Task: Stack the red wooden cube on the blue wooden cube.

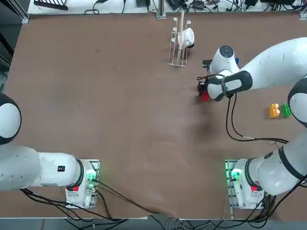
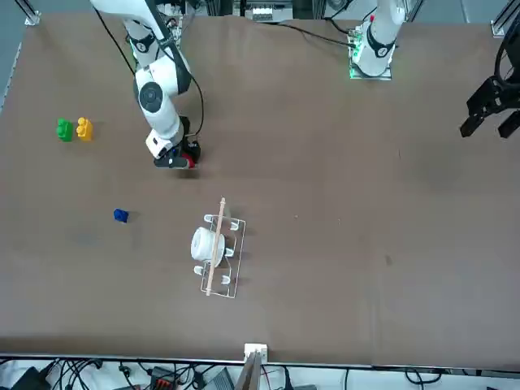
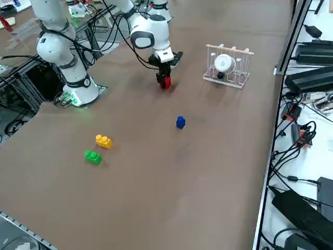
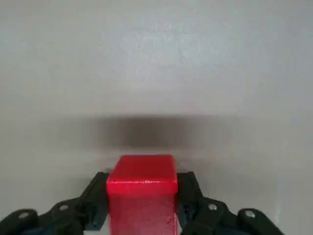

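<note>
Right gripper down at the table, fingers pinching the red cube on both sides near the wire rack; blue cube sits alone, well apart, toward the yellow block and green block.

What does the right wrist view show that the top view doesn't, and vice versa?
Right wrist view only: the pincer's fingers pressed against both sides of the red wooden cube, with its whole top face visible.

Top view only: the blue wooden cube, a sliver showing behind the right arm; the yellow-orange block and green block side by side; the wire rack.

Both: the right pincer shut on the red cube, and the table.
</note>
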`<act>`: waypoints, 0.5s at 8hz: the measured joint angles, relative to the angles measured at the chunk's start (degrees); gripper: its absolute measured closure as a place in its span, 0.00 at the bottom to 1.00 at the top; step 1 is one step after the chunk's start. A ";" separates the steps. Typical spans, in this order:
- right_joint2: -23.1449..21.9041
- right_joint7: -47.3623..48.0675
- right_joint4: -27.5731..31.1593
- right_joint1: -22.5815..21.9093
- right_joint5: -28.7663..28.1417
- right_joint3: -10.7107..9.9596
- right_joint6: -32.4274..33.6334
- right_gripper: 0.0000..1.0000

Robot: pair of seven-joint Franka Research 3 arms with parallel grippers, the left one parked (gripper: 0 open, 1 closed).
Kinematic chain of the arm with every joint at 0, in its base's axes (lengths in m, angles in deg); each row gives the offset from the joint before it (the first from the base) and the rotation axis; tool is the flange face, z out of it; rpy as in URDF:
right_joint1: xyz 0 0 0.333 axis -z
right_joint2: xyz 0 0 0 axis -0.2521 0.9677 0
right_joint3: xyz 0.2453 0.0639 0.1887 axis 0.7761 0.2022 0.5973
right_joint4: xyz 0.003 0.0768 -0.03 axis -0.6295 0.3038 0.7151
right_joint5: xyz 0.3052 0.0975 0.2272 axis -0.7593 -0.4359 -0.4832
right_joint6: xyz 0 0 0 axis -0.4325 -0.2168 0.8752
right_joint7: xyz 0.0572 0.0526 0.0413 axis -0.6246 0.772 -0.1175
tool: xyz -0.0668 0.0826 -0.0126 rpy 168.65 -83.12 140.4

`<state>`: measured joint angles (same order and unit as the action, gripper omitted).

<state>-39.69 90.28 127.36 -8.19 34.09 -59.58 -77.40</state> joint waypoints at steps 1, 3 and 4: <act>0.06 -0.52 -0.06 0.00 0.02 0.00 -0.03 0.30; -0.94 -4.03 -1.22 0.05 0.04 -0.61 1.55 0.30; -3.08 -7.51 -3.27 0.53 0.08 -1.89 6.03 0.30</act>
<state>-42.77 82.78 124.09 -7.65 34.17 -61.47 -71.37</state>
